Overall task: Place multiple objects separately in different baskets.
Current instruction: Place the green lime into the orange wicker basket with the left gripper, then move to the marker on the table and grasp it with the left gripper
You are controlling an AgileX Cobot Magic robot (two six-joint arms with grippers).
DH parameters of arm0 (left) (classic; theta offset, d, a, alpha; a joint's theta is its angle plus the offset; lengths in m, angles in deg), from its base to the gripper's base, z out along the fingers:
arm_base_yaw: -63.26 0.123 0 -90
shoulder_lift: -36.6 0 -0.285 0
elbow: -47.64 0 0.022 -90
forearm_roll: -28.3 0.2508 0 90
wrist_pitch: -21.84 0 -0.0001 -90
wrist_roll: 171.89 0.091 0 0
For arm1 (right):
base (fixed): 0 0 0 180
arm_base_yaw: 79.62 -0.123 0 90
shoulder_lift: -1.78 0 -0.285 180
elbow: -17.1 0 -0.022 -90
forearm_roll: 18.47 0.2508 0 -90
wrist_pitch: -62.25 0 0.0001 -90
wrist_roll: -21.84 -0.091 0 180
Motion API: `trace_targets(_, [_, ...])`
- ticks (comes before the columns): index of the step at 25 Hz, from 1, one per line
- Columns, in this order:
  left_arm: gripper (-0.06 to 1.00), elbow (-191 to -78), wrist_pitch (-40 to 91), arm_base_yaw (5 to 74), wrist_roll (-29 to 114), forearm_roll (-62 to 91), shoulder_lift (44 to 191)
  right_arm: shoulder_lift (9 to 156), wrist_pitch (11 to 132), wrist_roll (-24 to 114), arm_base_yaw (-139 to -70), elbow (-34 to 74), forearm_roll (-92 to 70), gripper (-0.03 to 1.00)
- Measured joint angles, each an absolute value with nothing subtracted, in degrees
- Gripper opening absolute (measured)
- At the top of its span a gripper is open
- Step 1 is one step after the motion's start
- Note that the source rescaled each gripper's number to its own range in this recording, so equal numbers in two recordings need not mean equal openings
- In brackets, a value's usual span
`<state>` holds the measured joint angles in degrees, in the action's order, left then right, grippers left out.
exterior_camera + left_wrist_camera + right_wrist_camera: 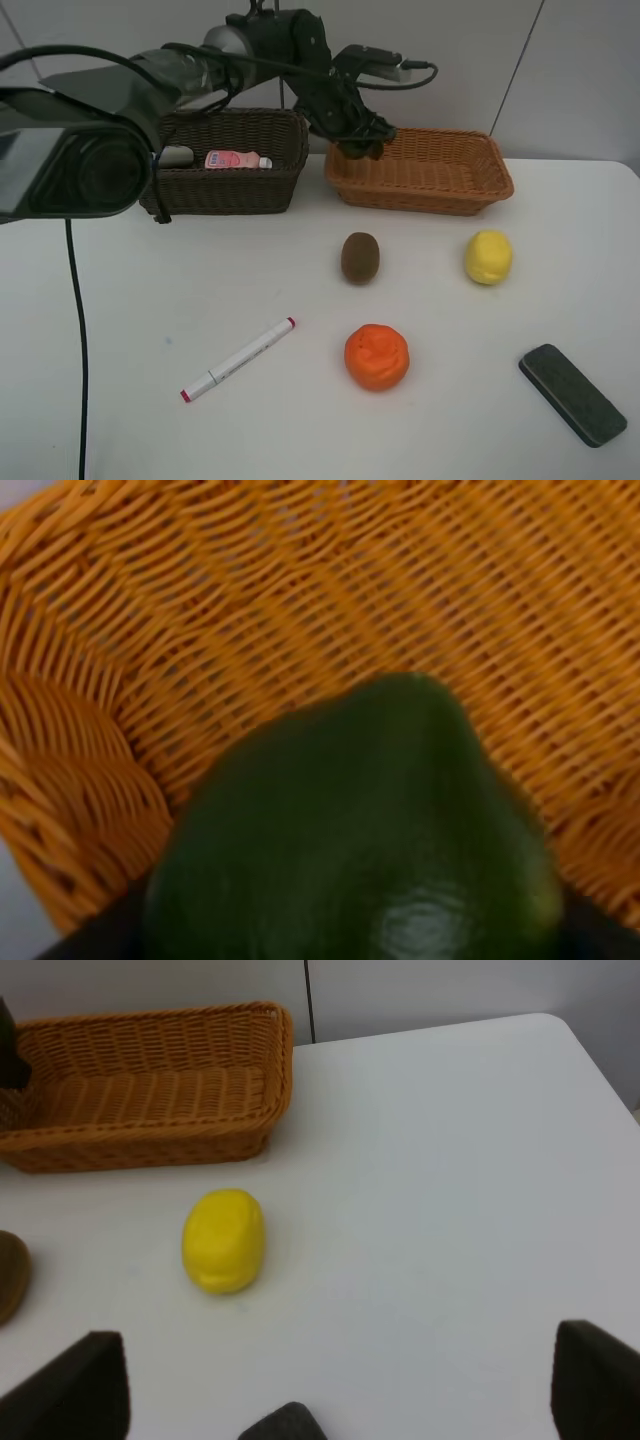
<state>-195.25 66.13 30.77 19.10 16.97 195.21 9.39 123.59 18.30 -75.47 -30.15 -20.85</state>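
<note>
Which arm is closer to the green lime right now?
Left. The left gripper is right at the green lime, above one end of the orange-tan basket. The right gripper is held back, well short of the yellow lemon, away from that basket.

the green lime (380, 820) looks glossy, the orange-tan basket (300, 590) rough woven wicker.
</note>
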Motion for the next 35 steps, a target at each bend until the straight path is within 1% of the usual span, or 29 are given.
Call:
trace_targets(1, [0.91,-195.38,66.07,30.77,19.04,16.98,195.4,9.39,123.59,18.3,-75.47,-30.15,-20.85,1.0])
trace_targets(2, [0.95,-195.43,66.13,30.77,18.82,17.05,195.48,9.39,123.59,18.3,-75.47,-30.15,-20.85,1.0])
trace_targets(4, [0.98,-195.68,66.27,30.77,18.07,17.22,195.48,9.39,123.59,18.3,-75.47,-30.15,-20.85,1.0])
trace_targets(7, [0.99,-195.88,67.65,30.77,16.92,17.24,195.28,9.39,123.59,18.3,-75.47,-30.15,-20.85,1.0])
trace_targets(9, [0.99,-195.88,70.95,30.77,15.19,17.24,194.39,9.39,123.59,18.3,-75.47,-30.15,-20.85,1.0])
trace_targets(15, [1.0,-195.99,88.78,30.77,10.03,17.03,188.0,9.39,123.59,18.3,-75.47,-30.15,-20.85,1.0])
trace_targets(19, [1.0,-195.87,90.59,30.77,5.79,15.77,185.45,9.39,123.59,18.3,-75.47,-30.15,-20.85,1.0])
trace_targets(22, [1.0,-194.73,90.59,30.77,5.57,13.75,184.23,9.39,123.59,18.3,-75.47,-30.15,-20.85,1.0])
trace_targets(25, [1.0,-187.89,90.54,30.26,6.55,13.46,179.95,9.39,123.59,18.3,-75.47,-30.15,-20.85,1.0])
trace_targets(32, [1.0,-157.71,90.57,25.05,11.23,18.31,163.78,9.39,123.59,18.3,-75.47,-30.15,-20.85,1.0])
trace_targets(35, [1.0,-146.1,90.62,21.75,12.15,20.51,160.59,9.39,123.59,18.3,-75.47,-30.15,-20.85,1.0])
